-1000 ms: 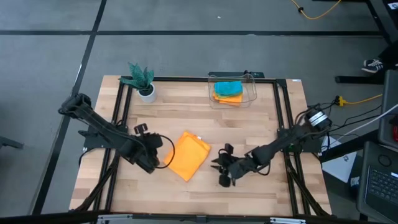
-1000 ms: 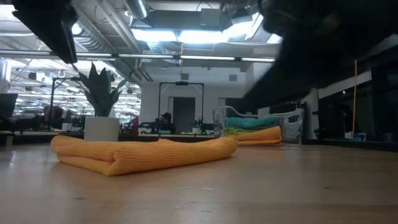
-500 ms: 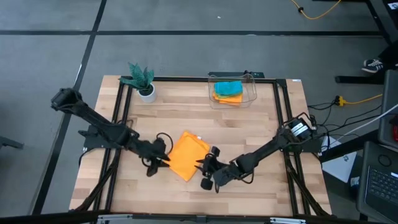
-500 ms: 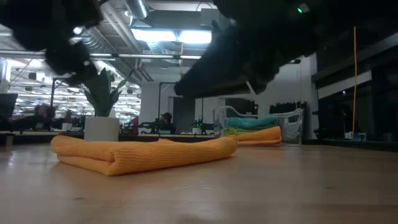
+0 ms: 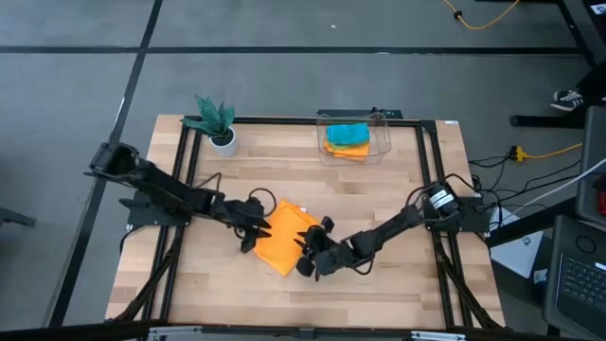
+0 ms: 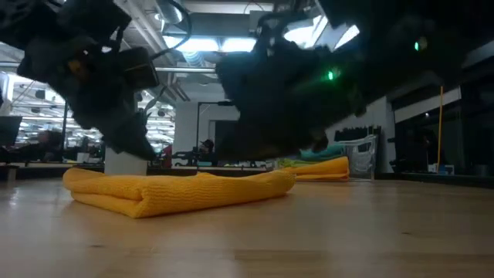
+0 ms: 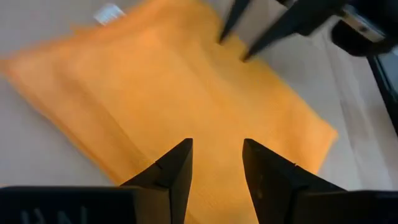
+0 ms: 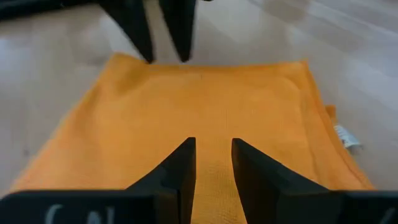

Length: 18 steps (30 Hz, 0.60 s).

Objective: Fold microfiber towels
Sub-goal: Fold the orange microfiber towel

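1. Since the earlier pictures both arms have come in over the folded orange towel (image 5: 284,237); the towel itself lies where it lay.
2. High view: the left claw (image 5: 254,225) is over the towel's left edge, the right claw (image 5: 308,254) over its right edge, the two facing each other across it. The towel lies on the wooden worktop (image 5: 379,199), near the middle toward the front. At the back stand a clear bin (image 5: 355,138) holding a teal towel (image 5: 347,131) on another orange towel (image 5: 348,148), and a small plant (image 5: 216,121) in a white pot.
3. Low view: the folded orange towel (image 6: 177,191) lies flat on the worktop (image 6: 309,239), with both dark arms hanging close over it. The bin (image 6: 332,158) shows behind with teal, green and orange layers.
4. Left wrist view: the left claw (image 7: 216,163) has its fingers slightly spread above the orange towel (image 7: 155,93), pinching nothing. The right claw's tips (image 7: 249,34) point down at the far edge.
5. Right wrist view: the right claw (image 8: 213,163) has a narrow gap between its fingers, over the towel (image 8: 205,106), pinching nothing. The left claw's tips (image 8: 158,28) reach the opposite edge.
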Each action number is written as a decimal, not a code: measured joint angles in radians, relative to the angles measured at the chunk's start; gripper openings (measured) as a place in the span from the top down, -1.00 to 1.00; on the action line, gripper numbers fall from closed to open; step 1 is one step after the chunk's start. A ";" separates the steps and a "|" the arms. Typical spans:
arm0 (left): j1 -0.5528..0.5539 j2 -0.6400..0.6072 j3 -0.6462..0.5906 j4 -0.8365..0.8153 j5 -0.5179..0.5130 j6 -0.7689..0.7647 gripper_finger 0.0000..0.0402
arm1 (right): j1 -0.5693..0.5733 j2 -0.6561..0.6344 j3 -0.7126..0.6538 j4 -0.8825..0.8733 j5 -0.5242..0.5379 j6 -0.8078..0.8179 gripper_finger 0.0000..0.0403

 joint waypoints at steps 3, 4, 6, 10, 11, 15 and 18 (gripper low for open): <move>-0.036 0.055 0.001 0.010 0.016 -0.055 0.33 | -0.015 0.022 0.000 -0.027 -0.026 -0.038 0.48; -0.051 0.074 0.002 0.006 0.014 -0.082 0.33 | -0.026 0.026 0.000 -0.040 -0.054 -0.077 0.48; -0.082 0.119 0.001 0.010 -0.004 -0.132 0.33 | -0.054 0.026 0.000 -0.063 -0.128 -0.159 0.48; -0.139 0.187 0.045 0.023 -0.071 -0.193 0.33 | -0.127 0.020 0.001 -0.046 -0.278 -0.363 0.48; -0.152 0.197 0.060 0.017 -0.084 -0.206 0.33 | -0.150 0.018 0.003 -0.043 -0.347 -0.422 0.48; -0.210 0.234 0.125 -0.006 -0.104 -0.256 0.33 | -0.242 0.014 0.005 -0.042 -0.637 -0.594 0.48; -0.256 0.259 0.167 -0.013 -0.122 -0.276 0.33 | -0.295 0.009 0.005 -0.045 -0.745 -0.665 0.48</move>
